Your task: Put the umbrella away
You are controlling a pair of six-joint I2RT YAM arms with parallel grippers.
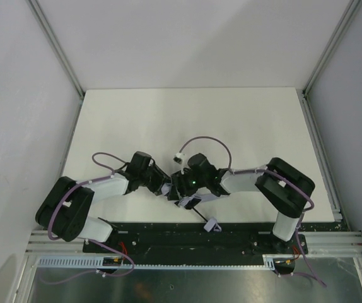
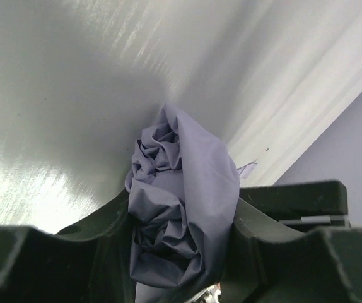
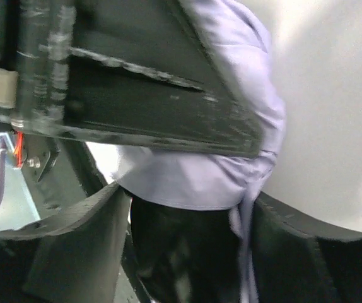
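The umbrella is near the front edge of the white table, in the middle, right between the two arms. Its soft purple-grey cloth is all scrunched up. The left gripper has the cloth bunched between its two fingers, and both fingers press on it. The right gripper has its fingers wide apart with cloth between them, but that picture is blurry and I cannot tell if it is holding on
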